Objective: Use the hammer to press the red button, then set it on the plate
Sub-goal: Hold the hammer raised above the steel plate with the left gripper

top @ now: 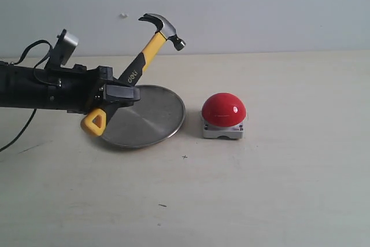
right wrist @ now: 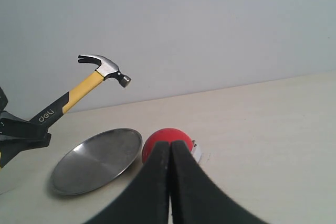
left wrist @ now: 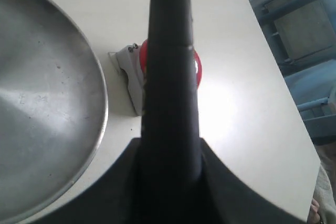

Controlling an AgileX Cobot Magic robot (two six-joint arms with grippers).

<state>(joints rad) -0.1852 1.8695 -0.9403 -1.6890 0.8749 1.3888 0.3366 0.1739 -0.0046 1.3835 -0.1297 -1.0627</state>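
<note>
Clamping the black lower stretch of the handle, the left gripper (top: 120, 93) holds the claw hammer with dark steel head and yellow-and-black handle (top: 148, 52) off the table, tilted, head uppermost. White "deli" lettering shows on the black part. The yellow looped end pokes out below the fingers, in front of the left rim of the round shallow silver metal plate (top: 155, 117). The plate lies flat on the pale tabletop (top: 277, 189) with nothing in it. Just to its right (not touching) sits the large glossy red dome button on its square grey base (top: 224, 109). The hammer head is up in the air, well apart from the dome. In the left wrist view the handle is a dark blurred bar that covers the middle of the button, so only red slivers and a base corner show, and the head is cut off. The right gripper (right wrist: 170, 149) does not show in the exterior view. Its own camera shows two dark fingers pressed together, empty, hiding the lower part of the button.
</note>
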